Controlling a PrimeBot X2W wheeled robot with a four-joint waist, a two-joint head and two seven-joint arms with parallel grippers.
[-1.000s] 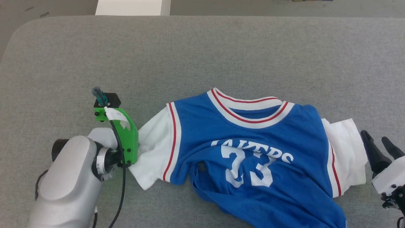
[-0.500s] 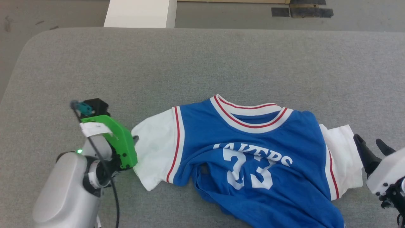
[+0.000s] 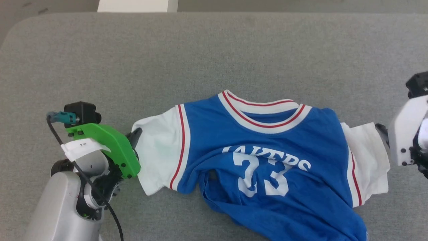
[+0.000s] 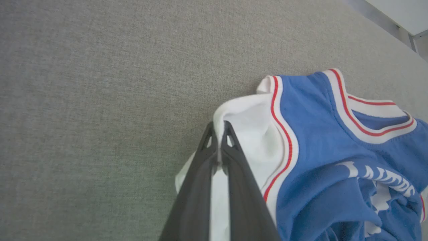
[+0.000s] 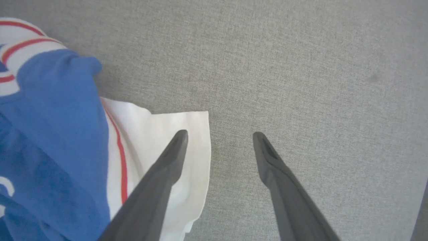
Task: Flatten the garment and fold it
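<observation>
The garment (image 3: 267, 150), a blue jersey with white sleeves, red-striped trim and a white 33, lies rumpled on the grey table (image 3: 214, 53), its lower front bunched. My left gripper (image 3: 135, 136) is shut on the edge of the garment's left white sleeve (image 3: 155, 147); in the left wrist view the left gripper (image 4: 219, 129) pinches a fold of that sleeve (image 4: 250, 134) between its tips. My right gripper (image 5: 219, 135) is open, one finger over the outer edge of the right white sleeve (image 5: 160, 130), the other over bare table. In the head view only one dark fingertip (image 3: 381, 129) of it shows beside that sleeve (image 3: 364, 144).
A white block (image 3: 133, 5) stands beyond the table's far edge. The table's rounded far-left corner (image 3: 13, 25) shows, with floor behind it. Bare grey cloth surface stretches behind the garment and to its left.
The left gripper has shut on the left sleeve and risen a little. The right gripper has moved up to the right sleeve's edge. The head camera shifted.
</observation>
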